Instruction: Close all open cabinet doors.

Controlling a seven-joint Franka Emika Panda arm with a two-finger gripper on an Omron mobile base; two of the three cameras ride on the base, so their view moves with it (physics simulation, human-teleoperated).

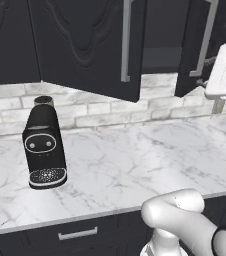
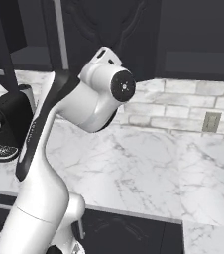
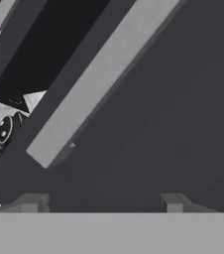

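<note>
**2 doors ajar above the surface**

2 tall matte-black cabinet doors (image 1: pixel 92 42) hang upright, swung outward over the white marble surface (image 1: pixel 135 165), slim silver bar handles (image 1: pixel 126 40) vertical. The tool (image 3: pixel 101 202), fingers apart and empty, faces the right door's (image 1: pixel 191 50) panel.

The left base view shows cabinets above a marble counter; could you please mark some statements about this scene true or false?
1. Two cabinet doors stand swung open. True.
2. The coffee machine lies tipped on its side. False: it stands upright on the counter.
3. The gripper faces a door close to its silver handle. True.
4. The wall behind the counter is plain painted plaster. False: it is pale brick.
5. The drawer under the counter has a short horizontal handle. True.
</note>
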